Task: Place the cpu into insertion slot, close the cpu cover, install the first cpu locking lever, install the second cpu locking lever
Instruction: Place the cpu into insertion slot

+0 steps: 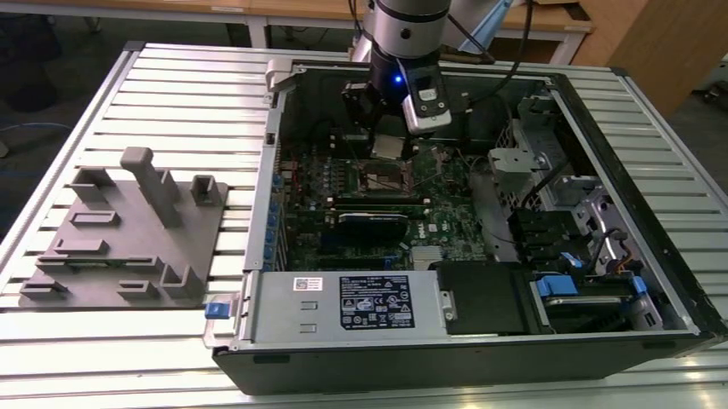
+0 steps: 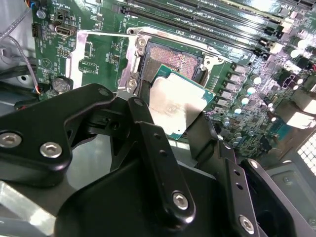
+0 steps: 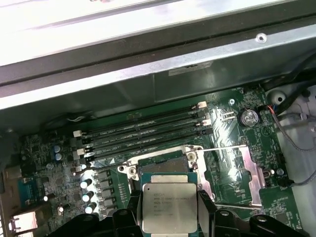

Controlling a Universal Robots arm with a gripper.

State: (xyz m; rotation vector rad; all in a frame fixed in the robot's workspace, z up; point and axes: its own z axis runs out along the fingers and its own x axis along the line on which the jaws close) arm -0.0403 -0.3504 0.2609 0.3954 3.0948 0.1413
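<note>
Open computer case (image 1: 478,358) lying on a slatted metal table (image 1: 182,94). Toward the case's far wall, tool (image 1: 393,141) clenched on the chip (image 1: 390,146), pinching it by two opposite edges with the dull metal top facing up. Holds the chip in the air just above the socket (image 1: 390,181) on the green circuit board (image 1: 444,221), not yet seated. Cover (image 3: 249,173) swung open, lying flat on the board just beside the socket.

Judged by looks: light, thin and stiff, with smooth edges likely to slip under a weak pinch. Fragile as well. Best taken by the bare side edges, never the underside, and lowered level without force, given the fine contacts below.

From the second wrist view: chip (image 2: 173,106) seemingly a little tilted, one corner overlapping the rim of the socket (image 2: 175,59), whose coppery contact field lies bare.

From the first wrist view: chip (image 3: 168,207) squarely between two black fingers (image 3: 132,210), socket (image 3: 163,168) just beside it, memory sticks (image 3: 143,133) between socket and case wall.

From the exterior view: grey holder block (image 1: 125,239) on the table, near the edge at the exterior view's left, well apart from the case.
</note>
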